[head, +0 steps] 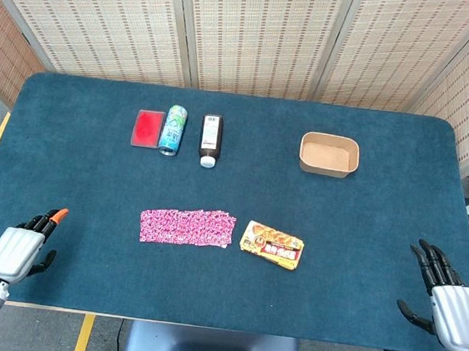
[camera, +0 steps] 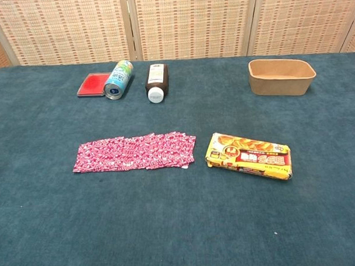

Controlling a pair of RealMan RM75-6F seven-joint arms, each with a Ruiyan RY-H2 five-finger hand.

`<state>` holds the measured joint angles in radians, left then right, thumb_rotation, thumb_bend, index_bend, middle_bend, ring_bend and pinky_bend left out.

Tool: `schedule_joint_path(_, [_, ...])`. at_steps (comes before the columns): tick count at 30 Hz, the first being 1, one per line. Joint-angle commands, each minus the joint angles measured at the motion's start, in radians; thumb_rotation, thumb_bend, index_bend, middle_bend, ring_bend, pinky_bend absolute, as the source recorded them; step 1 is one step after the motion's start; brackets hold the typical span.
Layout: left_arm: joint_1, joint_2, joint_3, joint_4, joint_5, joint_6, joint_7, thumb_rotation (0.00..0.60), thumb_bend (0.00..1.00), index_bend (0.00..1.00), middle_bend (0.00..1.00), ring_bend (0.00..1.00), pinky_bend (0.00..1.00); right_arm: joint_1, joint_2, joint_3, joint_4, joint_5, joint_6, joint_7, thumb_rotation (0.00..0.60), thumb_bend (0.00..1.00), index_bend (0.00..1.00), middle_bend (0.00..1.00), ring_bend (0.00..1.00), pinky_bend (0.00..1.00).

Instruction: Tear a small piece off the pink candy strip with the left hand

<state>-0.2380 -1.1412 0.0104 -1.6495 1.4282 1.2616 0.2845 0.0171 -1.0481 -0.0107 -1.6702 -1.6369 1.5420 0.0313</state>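
Observation:
The pink candy strip (head: 187, 227) (camera: 135, 152) lies flat on the blue table, a little left of centre near the front. My left hand (head: 24, 247) hovers at the front left corner, well to the left of the strip, its fingers apart and holding nothing. My right hand (head: 444, 292) hovers at the front right corner, fingers spread, also holding nothing. Neither hand appears in the chest view.
A yellow snack packet (head: 272, 244) (camera: 249, 156) lies just right of the strip. At the back stand a red pad (head: 147, 128), a can on its side (head: 172, 130), a dark bottle (head: 210, 139) and a brown paper tray (head: 329, 154).

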Motion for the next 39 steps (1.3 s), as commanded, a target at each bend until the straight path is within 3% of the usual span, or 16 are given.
schedule_joint_path(1, [0.0, 0.0, 0.0, 0.0, 0.0, 0.001, 0.001, 0.6, 0.42, 0.0, 0.11, 0.22, 0.46, 0.0, 0.0, 0.0, 0.0, 0.0, -0.001, -0.002, 0.6, 0.12, 0.0, 0.0, 0.0, 0.27])
schedule_joint_path(10, [-0.002, -0.012, -0.005, 0.018, 0.01, 0.012, 0.006, 0.6, 0.41, 0.0, 0.11, 0.22, 0.47, -0.005, -0.011, 0.0, 0.018, -0.028, 0.031, 0.014, 0.6, 0.12, 0.0, 0.0, 0.0, 0.27])
schedule_joint_path(14, [-0.006, -0.042, -0.008, 0.056, 0.047, 0.036, -0.001, 0.6, 0.45, 0.0, 0.15, 0.27, 0.49, -0.029, -0.051, 0.017, 0.052, -0.05, 0.111, -0.016, 0.6, 0.12, 0.0, 0.0, 0.0, 0.27])
schedule_joint_path(19, [-0.02, -0.072, 0.001, 0.077, 0.08, 0.025, 0.012, 0.6, 0.61, 0.0, 0.54, 0.53, 0.59, -0.072, -0.104, 0.037, 0.113, -0.099, 0.253, -0.021, 0.6, 0.2, 0.0, 0.0, 0.0, 0.27])
schedule_joint_path(23, [-0.056, -0.099, -0.01, 0.078, 0.078, -0.022, 0.03, 0.6, 0.72, 0.0, 0.67, 0.63, 0.6, -0.086, -0.112, 0.048, 0.132, -0.11, 0.304, 0.009, 0.6, 0.32, 0.0, 0.0, 0.0, 0.27])
schedule_joint_path(31, [-0.142, -0.159, -0.054, 0.066, 0.03, -0.125, 0.127, 0.6, 0.8, 0.0, 0.71, 0.67, 0.61, -0.084, -0.094, 0.046, 0.12, -0.095, 0.281, 0.035, 0.6, 0.33, 0.0, 0.0, 0.0, 0.27])
schedule_joint_path(39, [-0.208, -0.208, -0.067, 0.05, -0.09, -0.238, 0.296, 0.6, 0.81, 0.0, 0.71, 0.67, 0.61, -0.081, -0.08, 0.041, 0.109, -0.094, 0.262, 0.044, 0.6, 0.33, 0.0, 0.0, 0.0, 0.27])
